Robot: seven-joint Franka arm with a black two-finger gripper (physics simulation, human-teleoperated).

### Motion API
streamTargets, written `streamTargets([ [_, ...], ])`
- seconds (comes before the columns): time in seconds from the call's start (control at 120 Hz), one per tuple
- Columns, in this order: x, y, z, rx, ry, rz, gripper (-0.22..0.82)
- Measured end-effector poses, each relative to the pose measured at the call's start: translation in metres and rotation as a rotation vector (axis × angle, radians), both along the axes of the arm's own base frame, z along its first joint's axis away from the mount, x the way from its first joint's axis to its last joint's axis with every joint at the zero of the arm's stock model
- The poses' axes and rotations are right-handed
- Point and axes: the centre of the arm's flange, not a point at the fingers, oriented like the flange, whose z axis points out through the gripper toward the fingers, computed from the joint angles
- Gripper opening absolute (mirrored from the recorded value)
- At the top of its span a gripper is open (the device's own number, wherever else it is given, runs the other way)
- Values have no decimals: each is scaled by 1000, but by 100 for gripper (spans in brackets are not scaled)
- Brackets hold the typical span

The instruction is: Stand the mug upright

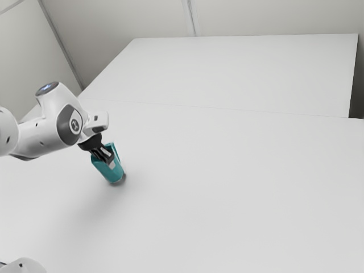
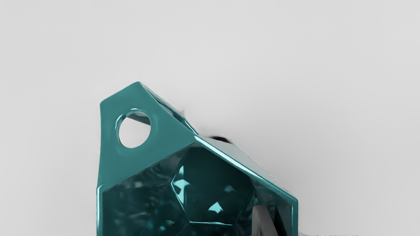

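As I look through the exterior view, I see the white arm [image 1: 48,136] come in from the left side of the frame, with its black gripper [image 1: 109,159] at the blue-green mug [image 1: 114,173], left of the middle. The mug is tipped, with its open end up by the gripper and its bottom end lower, toward the exterior view's right. A small dark shadow is just beside that bottom end, on the white table [image 1: 227,182], but I can't tell if the two touch. When I look through the wrist view, the mug fills much of the low middle of the frame, and I can see right into its dark, shiny inside. Its handle [image 2: 164,131] has a round hole and sticks out from the rim. A grey piece of the gripper is inside the mug, near one wall, but I can't tell if the fingers are apart or clamped on that wall
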Motion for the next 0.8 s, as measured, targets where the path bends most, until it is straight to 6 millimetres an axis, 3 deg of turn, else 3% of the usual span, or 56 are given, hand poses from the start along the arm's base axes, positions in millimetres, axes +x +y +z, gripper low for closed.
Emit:
streamTargets([
  [0.342, -2, 0, -12, -11, 9, 52, -18],
  [0.433, -2, 0, -13, -14, 5, 62, -13],
  [0.642, -1, 0, -15, -20, 0, 78, 27],
  [0.8, -1, -5, 0, 17, -13, 76, 44],
])
